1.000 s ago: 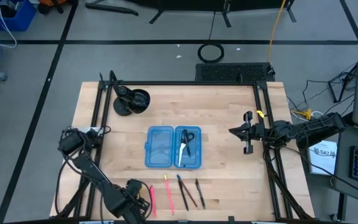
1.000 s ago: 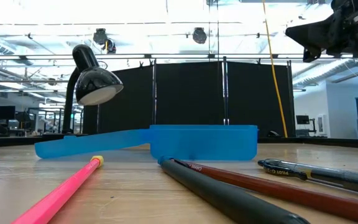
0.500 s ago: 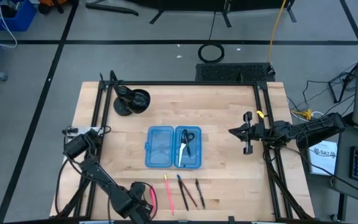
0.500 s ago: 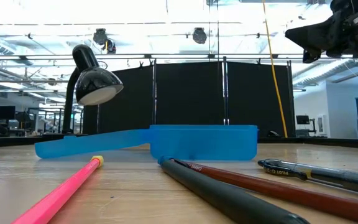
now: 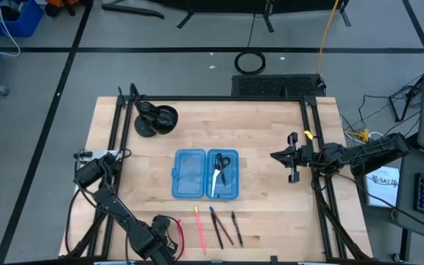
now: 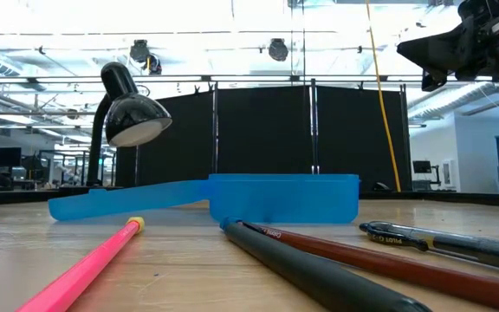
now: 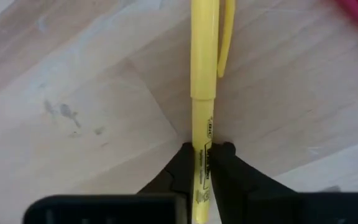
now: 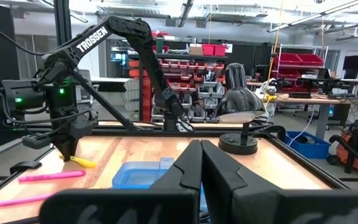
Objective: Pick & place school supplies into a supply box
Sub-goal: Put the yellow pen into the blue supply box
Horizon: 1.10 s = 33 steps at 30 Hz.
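Observation:
The supply box [image 5: 205, 174] lies open in the middle of the table, with black-handled scissors [image 5: 222, 163] in its right half. In front of it lie a pink highlighter [image 5: 180, 234], a pink pencil [image 5: 199, 228] and several dark pens [image 5: 225, 227]. My left gripper [image 5: 165, 235] stands at the near edge, left of them, shut on a yellow highlighter [image 7: 204, 74]. The high view hides that highlighter under the gripper. My right gripper [image 5: 280, 155] waits shut, raised over the table's right side. My left gripper pinches the yellow highlighter's barrel [image 7: 202, 134] between its two fingers [image 7: 184, 163], behind the cap and clip. The fingers point down from above and lie across the highlighter. The highlighter [image 8: 83, 162] lies flat on the wood.
A black desk lamp [image 5: 153, 118] stands at the far left corner. The pink highlighter [image 8: 42, 176] lies close beside my left gripper. Black frame rails run along the table's left and right edges. Bare wood lies between the box and my right gripper.
My left gripper has moved a little down, to the table top. The pens and the box have not moved.

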Tool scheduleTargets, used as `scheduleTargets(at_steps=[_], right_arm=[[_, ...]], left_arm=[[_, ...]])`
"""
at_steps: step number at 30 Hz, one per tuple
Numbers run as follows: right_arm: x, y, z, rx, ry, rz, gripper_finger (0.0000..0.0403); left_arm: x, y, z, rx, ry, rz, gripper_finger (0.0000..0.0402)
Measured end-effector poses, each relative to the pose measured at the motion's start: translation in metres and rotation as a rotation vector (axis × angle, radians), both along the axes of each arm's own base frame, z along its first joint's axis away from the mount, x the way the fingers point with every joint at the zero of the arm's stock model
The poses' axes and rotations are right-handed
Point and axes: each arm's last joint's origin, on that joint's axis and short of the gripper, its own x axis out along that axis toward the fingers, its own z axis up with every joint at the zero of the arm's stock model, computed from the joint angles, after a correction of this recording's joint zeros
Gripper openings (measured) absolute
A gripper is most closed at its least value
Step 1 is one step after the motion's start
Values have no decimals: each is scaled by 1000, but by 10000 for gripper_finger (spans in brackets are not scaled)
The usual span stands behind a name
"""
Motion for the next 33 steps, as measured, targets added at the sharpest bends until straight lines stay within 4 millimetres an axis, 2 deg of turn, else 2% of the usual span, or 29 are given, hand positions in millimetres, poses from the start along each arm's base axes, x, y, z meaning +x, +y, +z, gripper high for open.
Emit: scheduleTargets(at_steps=[2,8,17,22,25,27,33], right_arm=[[0,0,0,0,1,0,0],[1,0,-1,27,10,5,0],[1,0,-1,27,8,5,0],[1,0,-1,23,8,5,0],[1,0,-1,22,8,5,0],[1,0,-1,22,8,5,0],[1,0,-1,23,9,5,0]], left_arm=[[0,0,2,10,5,-3,49],[-3,-2,19,120,-81,-28,21],[-8,3,57,254,-374,-14,21],[-1,17,86,309,-602,132,22],[9,33,103,283,-645,209,34],[21,45,110,281,-665,202,40],[70,89,121,256,-708,158,21]])
